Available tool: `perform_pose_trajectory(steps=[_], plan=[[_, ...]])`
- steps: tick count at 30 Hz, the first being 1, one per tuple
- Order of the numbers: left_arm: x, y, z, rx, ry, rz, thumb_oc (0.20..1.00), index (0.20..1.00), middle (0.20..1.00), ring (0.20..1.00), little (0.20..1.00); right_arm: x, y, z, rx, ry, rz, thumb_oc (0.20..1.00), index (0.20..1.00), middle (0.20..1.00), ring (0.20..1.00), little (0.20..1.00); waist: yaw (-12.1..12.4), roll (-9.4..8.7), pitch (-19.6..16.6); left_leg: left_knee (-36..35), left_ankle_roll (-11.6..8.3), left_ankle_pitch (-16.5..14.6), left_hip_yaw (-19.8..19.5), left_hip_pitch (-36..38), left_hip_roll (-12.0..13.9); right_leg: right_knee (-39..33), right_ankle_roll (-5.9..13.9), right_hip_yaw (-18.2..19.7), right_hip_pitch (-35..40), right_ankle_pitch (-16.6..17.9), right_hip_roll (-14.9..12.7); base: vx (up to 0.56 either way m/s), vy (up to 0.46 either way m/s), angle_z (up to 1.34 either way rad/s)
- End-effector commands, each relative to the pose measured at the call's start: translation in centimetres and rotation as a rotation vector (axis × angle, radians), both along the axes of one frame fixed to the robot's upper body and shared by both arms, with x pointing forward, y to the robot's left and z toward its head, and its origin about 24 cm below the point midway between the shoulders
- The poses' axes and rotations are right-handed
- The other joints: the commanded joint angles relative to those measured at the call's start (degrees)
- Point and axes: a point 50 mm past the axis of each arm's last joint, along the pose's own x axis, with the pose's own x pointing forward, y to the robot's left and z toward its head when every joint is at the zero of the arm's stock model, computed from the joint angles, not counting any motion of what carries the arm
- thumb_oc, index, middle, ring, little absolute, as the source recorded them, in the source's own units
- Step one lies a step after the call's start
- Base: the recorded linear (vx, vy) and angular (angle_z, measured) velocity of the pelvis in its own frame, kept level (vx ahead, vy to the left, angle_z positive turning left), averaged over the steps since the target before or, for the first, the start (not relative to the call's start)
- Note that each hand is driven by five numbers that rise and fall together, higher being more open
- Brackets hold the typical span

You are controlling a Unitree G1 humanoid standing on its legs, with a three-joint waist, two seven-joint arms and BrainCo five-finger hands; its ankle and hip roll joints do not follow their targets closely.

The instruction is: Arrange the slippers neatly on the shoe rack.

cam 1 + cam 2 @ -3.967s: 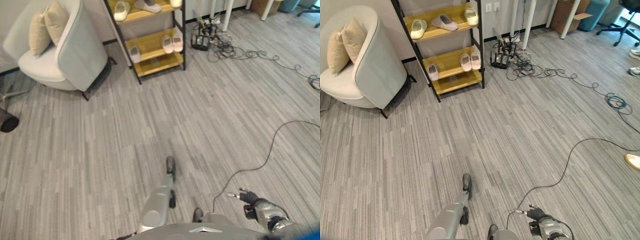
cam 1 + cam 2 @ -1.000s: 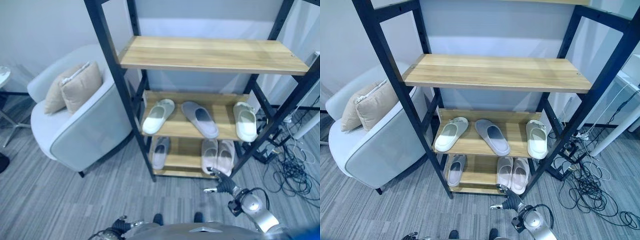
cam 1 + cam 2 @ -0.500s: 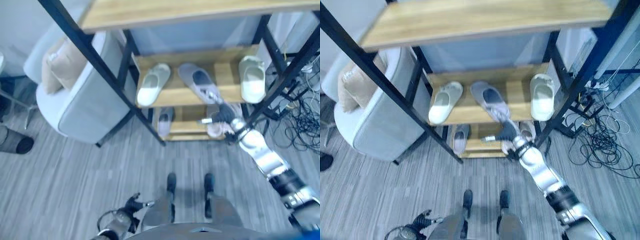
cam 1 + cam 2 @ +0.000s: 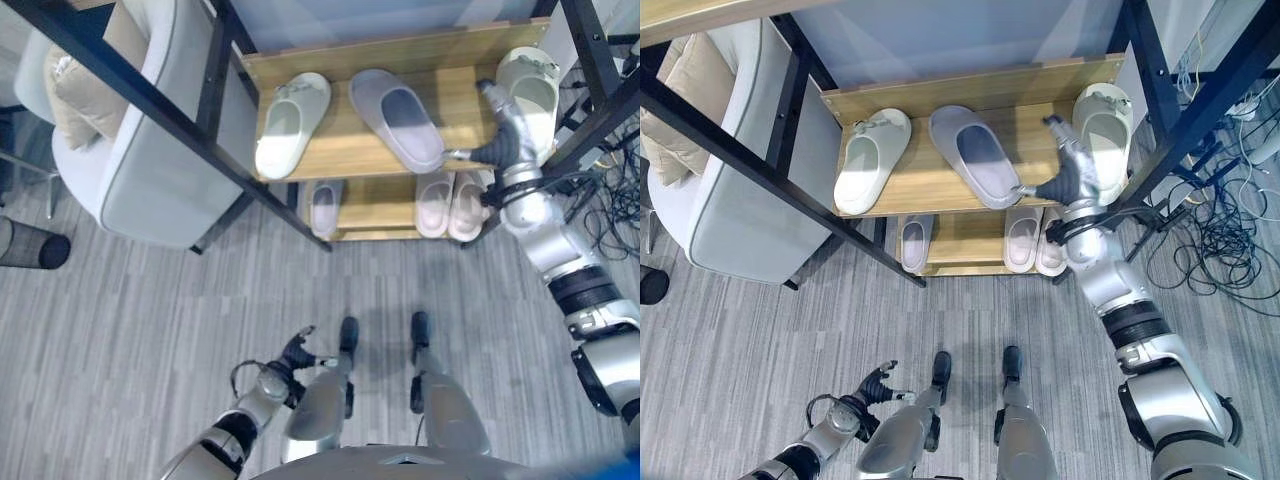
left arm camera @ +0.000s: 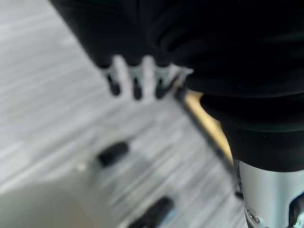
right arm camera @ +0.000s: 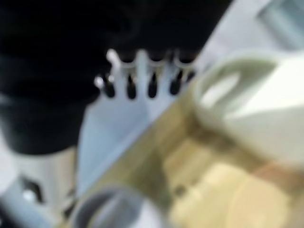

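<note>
In the left eye view the right hand point(image 4: 503, 140) reaches over the middle shelf of the shoe rack point(image 4: 340, 160), its fingers stretched straight and spread with the thumb held out to the side, gripping nothing. Just right of its fingers, on the far right of that shelf, lies the pale green slipper point(image 4: 531, 90); the grey slipper point(image 4: 397, 118) lies just beside the thumb toward the shelf's middle, turned at an angle, and the second pale green slipper point(image 4: 290, 122) sits well apart on the shelf's left end. Below the hand, on the next shelf down, a pair of pinkish slippers point(image 4: 447, 203) lies side by side, with a single small grey slipper point(image 4: 324, 207) further left. The left hand point(image 4: 295, 357) hangs low over the striped grey floor point(image 4: 130, 310), far from the rack, fingers loosely spread and empty. An armchair point(image 4: 150, 170) with a beige cushion point(image 4: 85, 85) stands left of the rack. The right eye view gives the same layout, with the right hand between the grey slipper and the right-hand pale green one. In the left wrist view the left hand's fingers point(image 5: 136, 80) extend relaxed above the floor. In the right wrist view the right hand's fingers point(image 6: 151, 78) point straight out, the pale green slipper's opening close beside them and the wooden shelf beneath.
</note>
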Motion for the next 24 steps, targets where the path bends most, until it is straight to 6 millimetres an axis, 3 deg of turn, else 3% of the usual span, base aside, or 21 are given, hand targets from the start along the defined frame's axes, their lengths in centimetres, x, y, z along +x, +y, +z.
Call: perform_pose_trajectory(steps=[1, 4, 10, 19, 24], plan=[[1.1, -1.1, 0.8, 0.027, -0.058, -0.087, 1.000, 1.000, 1.000, 1.000, 1.000, -0.7, -0.5, 5.6, 0.035, -0.229, 0.003, 1.000, 1.000, 1.000, 1.000, 1.000, 2.5, -0.10, 0.1, 1.6, 1.69, -3.9, -0.6, -3.2, -0.9, 9.7, 2.66, 2.2, -1.1, -12.2, -3.2, 0.03, -0.011, 0.02], [0.5, -0.6, 0.3, 0.033, -0.033, -0.074, 1.000, 1.000, 1.000, 1.000, 1.000, -0.5, -1.3, 7.0, 0.040, -0.249, -0.021, 1.000, 1.000, 1.000, 1.000, 1.000, 3.2, -0.06, 0.1, 1.5, 1.64, -3.9, -1.0, -4.0, -1.0, 9.5, 2.72, 1.9, -1.6, -12.2, -3.3, 0.05, -0.007, 0.05], [-1.7, 0.5, -1.5, 0.086, 0.068, -0.056, 1.000, 1.000, 1.000, 1.000, 1.000, 0.1, -1.5, 7.5, 0.058, -0.235, -0.028, 1.000, 1.000, 1.000, 1.000, 1.000, 4.3, -0.52, 0.8, 2.3, 1.64, -4.0, -1.4, -5.9, -1.3, 9.4, 2.66, 1.5, -2.8, -12.2, -3.4, 0.03, 0.006, 0.01], [-1.1, 0.9, -1.0, 0.075, 0.036, -0.022, 1.000, 1.000, 1.000, 1.000, 1.000, 0.9, -1.0, 8.6, 0.054, -0.213, -0.018, 1.000, 1.000, 1.000, 1.000, 1.000, 5.7, -1.47, 1.4, 3.4, 1.52, -4.1, -2.4, -8.7, -1.6, 8.9, 2.77, 0.7, -4.1, -11.8, -3.7, 0.01, 0.005, 0.08], [-0.5, 0.4, -0.3, 0.040, -0.010, -0.026, 1.000, 1.000, 1.000, 1.000, 1.000, 1.5, -2.3, 8.5, 0.074, -0.173, -0.076, 1.000, 1.000, 1.000, 1.000, 1.000, 6.9, -2.25, 1.4, 3.3, 1.37, -4.1, -2.8, -9.6, -2.0, 7.3, 3.34, -0.7, -3.8, -10.9, -4.1, 0.03, 0.036, 0.09]])
